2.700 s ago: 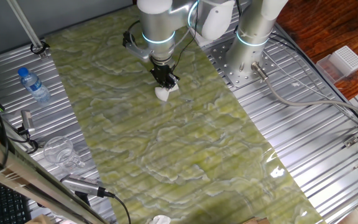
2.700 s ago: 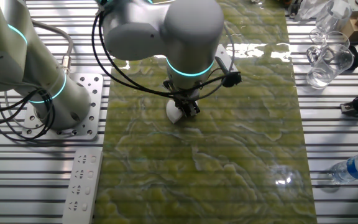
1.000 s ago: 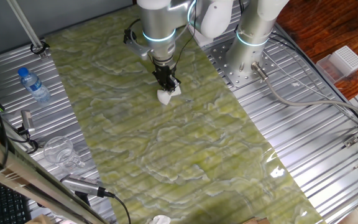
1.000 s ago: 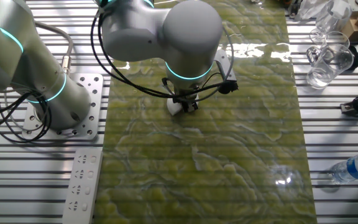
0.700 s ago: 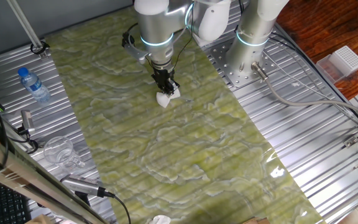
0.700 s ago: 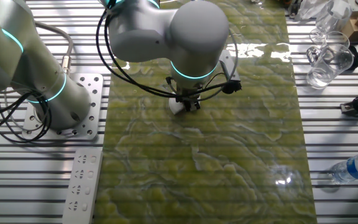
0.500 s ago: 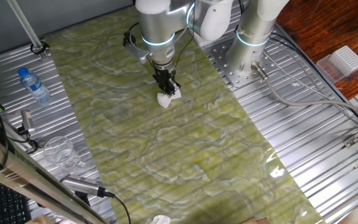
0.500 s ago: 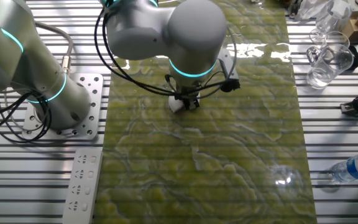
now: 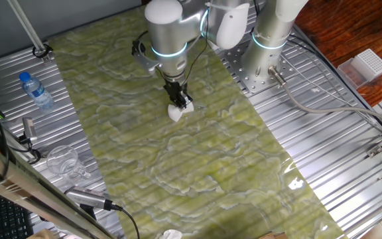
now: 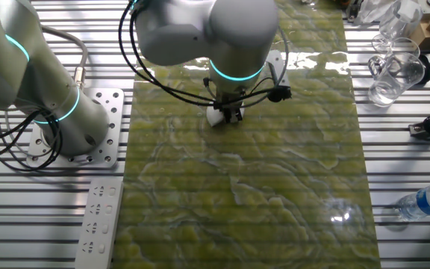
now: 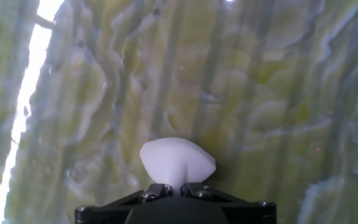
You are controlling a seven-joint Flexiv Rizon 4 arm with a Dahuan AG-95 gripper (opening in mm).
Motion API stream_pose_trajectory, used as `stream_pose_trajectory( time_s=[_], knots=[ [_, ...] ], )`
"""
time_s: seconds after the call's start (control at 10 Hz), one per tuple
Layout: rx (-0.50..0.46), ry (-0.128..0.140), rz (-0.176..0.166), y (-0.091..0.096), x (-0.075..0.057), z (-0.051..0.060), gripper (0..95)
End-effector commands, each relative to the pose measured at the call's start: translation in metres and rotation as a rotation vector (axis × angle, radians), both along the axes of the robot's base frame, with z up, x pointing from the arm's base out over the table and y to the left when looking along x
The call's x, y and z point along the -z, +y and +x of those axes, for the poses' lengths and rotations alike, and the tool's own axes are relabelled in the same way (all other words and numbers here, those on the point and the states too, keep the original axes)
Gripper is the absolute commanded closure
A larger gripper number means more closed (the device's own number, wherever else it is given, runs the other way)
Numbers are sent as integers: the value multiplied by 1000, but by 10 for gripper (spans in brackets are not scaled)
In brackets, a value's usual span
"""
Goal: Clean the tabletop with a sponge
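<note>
1. Sponge sits pinched between your gripper jaws, its white body bulging out past the tips in the hand view; the jaws are closed tight on its near end.
2. You have it down on the tabletop, apparently touching the glossy yellow-green sheet, though no view shows how hard the contact presses.
3. In one fixed view the sponge lies toward 12 o'clock on the sheet, near the arm's base; in the other fixed view it shows at, just under the gripper, up toward 12 o'clock as well.
4. Progress, as I judge it: you are in the wiping stage, working only the middle part of the sheet, beside the base.
5. No dirt, streak or wet trail can be made out, so you cannot tell from these pictures which patches are already clean.
6. Left to cover, by my estimate: the long stretch running toward 6 o'clock in both fixed views, plus the side margins.
7. A water bottle stands at 9 o'clock on the ribbed metal, well apart from your path.
8. A white crumpled scrap lies at the 6 o'clock edge of the sheet.
</note>
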State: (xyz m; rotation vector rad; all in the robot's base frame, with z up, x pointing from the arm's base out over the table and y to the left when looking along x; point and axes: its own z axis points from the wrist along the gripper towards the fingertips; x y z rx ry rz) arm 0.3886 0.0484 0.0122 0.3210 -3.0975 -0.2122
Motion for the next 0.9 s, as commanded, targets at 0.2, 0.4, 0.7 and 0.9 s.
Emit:
stream_pose_trajectory(
  time_s=[0.2, 0.4, 0.7, 0.9],
  knots=[
    [43, 5, -3, 16, -2, 4, 950],
    [69, 8, -3, 26, -3, 6, 950],
    [50, 6, -17, 28, -3, 6, 950],
    [-12, -4, -62, 21, -4, 4, 950]
  ],
)
